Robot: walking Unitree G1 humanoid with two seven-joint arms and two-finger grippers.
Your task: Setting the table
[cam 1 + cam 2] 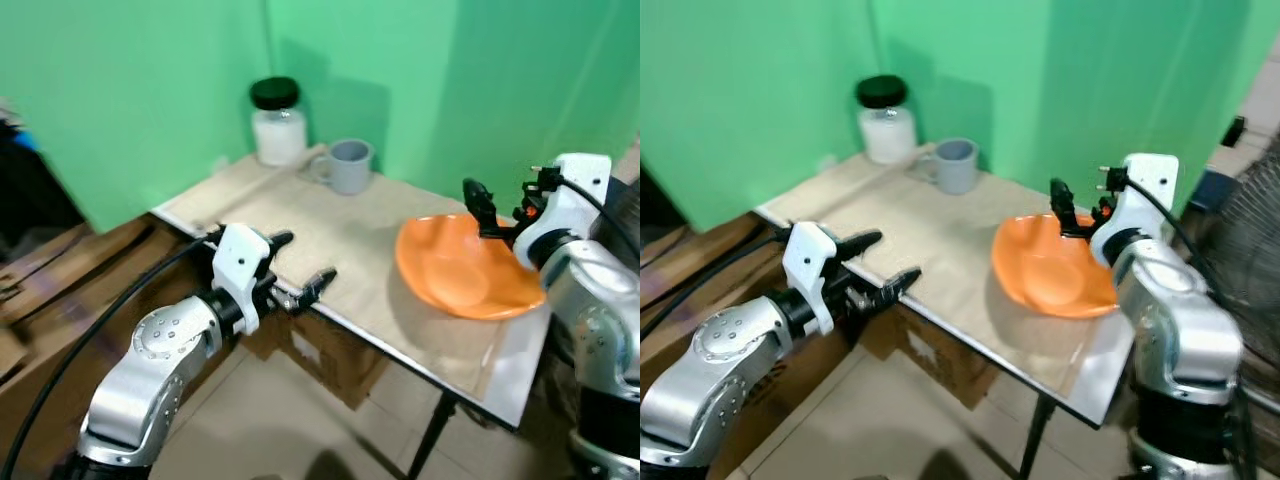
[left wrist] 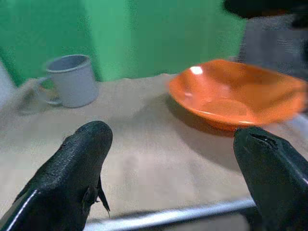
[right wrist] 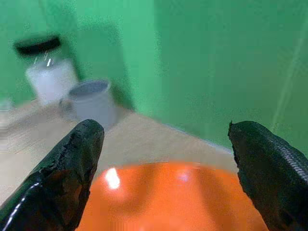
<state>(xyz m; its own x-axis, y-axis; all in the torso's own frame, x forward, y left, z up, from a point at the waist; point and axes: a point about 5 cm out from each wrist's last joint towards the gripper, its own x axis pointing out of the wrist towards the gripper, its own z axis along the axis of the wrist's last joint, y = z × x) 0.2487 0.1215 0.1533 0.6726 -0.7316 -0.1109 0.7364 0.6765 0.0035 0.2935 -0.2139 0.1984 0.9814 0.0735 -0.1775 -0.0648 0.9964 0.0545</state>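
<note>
Resting on the table (image 1: 330,235), glossy shallow orange bowl (image 1: 460,268); both grippers, left (image 1: 300,268) and right (image 1: 500,208), spread, empty.

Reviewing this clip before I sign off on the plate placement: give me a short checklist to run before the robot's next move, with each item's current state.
1. Right gripper fingers apart over the far rim of the orange plate: ok, open.
2. Plate gripped: not ok, the fingers are open above it.
3. Plate fully supported by the table: cannot tell, it looks tilted and motion-blurred.
4. Left gripper out of the way: ok, open at the table's near edge, apart from the plate.
5. Grey mug and black-lidded jar clear of the plate: ok, both stand at the far corner.
</note>
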